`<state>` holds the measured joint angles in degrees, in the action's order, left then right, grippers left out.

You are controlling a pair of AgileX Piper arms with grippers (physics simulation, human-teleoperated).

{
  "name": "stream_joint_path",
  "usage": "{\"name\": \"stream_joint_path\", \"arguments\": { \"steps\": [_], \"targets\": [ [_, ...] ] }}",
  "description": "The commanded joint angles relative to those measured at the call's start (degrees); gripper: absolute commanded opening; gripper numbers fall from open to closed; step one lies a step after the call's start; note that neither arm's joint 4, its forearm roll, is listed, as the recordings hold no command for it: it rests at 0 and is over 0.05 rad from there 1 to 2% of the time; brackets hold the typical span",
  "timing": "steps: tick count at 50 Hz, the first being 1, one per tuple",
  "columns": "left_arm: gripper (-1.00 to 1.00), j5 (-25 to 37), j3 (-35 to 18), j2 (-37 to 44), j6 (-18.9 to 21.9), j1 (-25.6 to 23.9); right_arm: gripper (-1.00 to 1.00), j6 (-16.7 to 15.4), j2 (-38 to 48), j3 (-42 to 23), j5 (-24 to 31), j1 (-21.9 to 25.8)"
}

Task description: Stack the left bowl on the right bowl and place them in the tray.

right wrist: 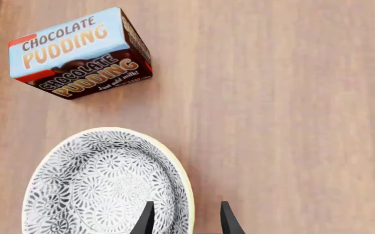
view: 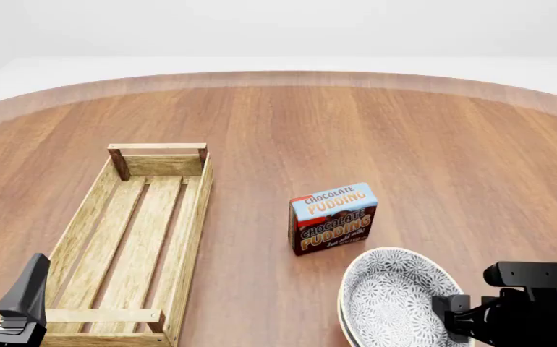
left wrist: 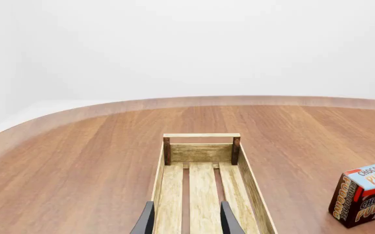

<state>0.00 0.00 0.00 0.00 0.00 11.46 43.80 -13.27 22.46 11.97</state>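
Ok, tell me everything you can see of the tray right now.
The tray is a long, light-wood crate with three floor slats, low sides and darker brown corner posts. It lies flat on the table, left of the pudding box, holding nothing. The left gripper hovers open over its near end, not touching.

a chocolate pudding box (view: 333, 217) stands upright near the middle of the brown wooden table (view: 433, 144). its blue top and dark front both carry orange lettering. the table's far edge curves round.

Bare simulated tabletop (view: 288, 123), blank white backdrop
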Motion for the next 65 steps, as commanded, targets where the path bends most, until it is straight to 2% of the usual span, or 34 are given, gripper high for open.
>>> {"name": "stream_joint_path", "arguments": {
  "steps": [1,23,37,38,52,55,56,57,60,65],
  "targets": [
    [1.0,0.0,0.0,0.0,0.0,0.0,1.0,1.3,1.6,2.6,-3.6,0.3],
    [1.0,0.0,0.0,0.0,0.0,0.0,1.0,4.2,5.4,8.1,-11.7,2.0],
    [1.0,0.0,0.0,0.0,0.0,0.0,1.0,5.3,5.6,9.2,-13.2,3.0],
    [1.0,0.0,0.0,0.0,0.0,0.0,-1.0,5.5,4.9,9.2,-12.7,3.2],
    [1.0,0.0,0.0,0.0,0.0,0.0,-1.0,5.8,2.5,8.2,-10.4,2.7],
    [1.0,0.0,0.0,0.0,0.0,0.0,-1.0,6.6,-3.4,5.9,-4.7,2.9],
    [1.0,0.0,0.0,0.0,0.0,0.0,-1.0,6.6,-7.9,3.2,-0.3,2.9],
    [1.0,0.0,0.0,0.0,0.0,0.0,-1.0,6.7,-8.1,3.2,0.0,2.9],
    [1.0,0.0,0.0,0.0,0.0,0.0,-1.0,7.2,-13.8,-1.5,6.0,3.7],
    [1.0,0.0,0.0,0.0,0.0,0.0,-1.0,5.6,-14.8,-9.6,10.8,2.5]
  ]
}}
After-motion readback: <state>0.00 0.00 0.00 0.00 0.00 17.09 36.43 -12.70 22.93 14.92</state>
